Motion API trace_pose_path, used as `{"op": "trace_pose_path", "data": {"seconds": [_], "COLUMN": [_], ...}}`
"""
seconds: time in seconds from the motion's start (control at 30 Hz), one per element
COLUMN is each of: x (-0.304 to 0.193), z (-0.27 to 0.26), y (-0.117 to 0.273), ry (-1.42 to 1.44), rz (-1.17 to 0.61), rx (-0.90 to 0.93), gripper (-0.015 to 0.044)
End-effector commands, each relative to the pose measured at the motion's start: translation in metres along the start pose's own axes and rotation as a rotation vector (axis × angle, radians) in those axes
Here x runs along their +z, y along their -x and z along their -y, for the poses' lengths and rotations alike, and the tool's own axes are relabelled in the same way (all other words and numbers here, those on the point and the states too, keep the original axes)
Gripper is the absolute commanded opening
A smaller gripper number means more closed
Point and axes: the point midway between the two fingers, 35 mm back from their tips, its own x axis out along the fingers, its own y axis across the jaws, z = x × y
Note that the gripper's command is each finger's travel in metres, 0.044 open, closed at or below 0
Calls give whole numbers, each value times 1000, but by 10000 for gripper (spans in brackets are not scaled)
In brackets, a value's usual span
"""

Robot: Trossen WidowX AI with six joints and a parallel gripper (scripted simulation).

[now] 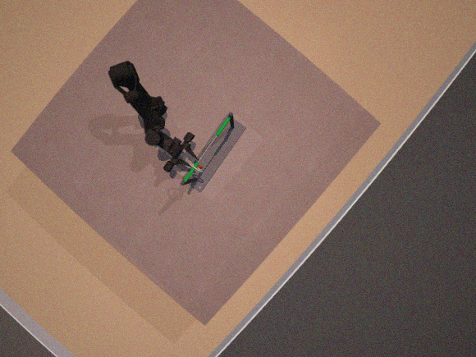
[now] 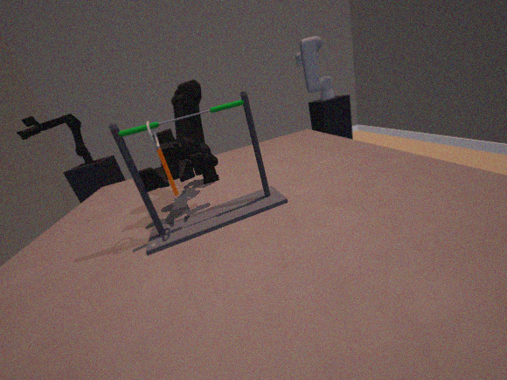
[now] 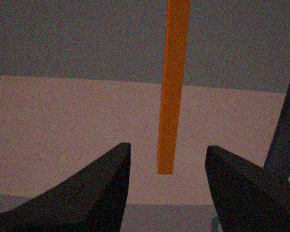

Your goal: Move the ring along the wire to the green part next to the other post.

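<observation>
The pale ring (image 2: 152,136) hangs around the near green part (image 2: 133,130) (image 1: 188,176) of the wire, close to where the thin grey wire (image 2: 184,117) starts. Its orange handle (image 2: 167,171) (image 3: 175,75) (image 1: 200,167) hangs down, slightly slanted in the exterior view. My gripper (image 3: 168,154) is partly open and empty. In the wrist view the handle's lower end shows in the gap between the fingertips, ahead of them, with space on both sides. The other green part (image 2: 227,106) (image 1: 223,126) is at the far post (image 2: 258,149). Finger contact is not visible.
The near post (image 2: 137,180) (image 3: 280,145) stands just beside the ring, at the right edge of the wrist view. Both posts rise from a grey base plate (image 2: 218,225) (image 1: 240,127). Two other robot arms stand on dark pedestals in the background.
</observation>
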Motion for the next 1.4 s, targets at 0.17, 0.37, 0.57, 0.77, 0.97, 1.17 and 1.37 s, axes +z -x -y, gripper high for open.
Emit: {"op": "trace_pose_path", "data": {"seconds": [0.17,0.37,0.57,0.77,0.97,1.17,1.37], "x": [4,4,4,3,3,1,1], "z": [2,3,3,2,1,0,0], "y": [-14,-23,-33,-42,-52,-60,-61], "ry": [5,5,4,4,4,4,4], "rz": [6,7,8,9,10,11,12], "rx": [-2,-2,-2,-2,-2,-2,-2], "gripper": [160,160,160,160,160,160,160]}}
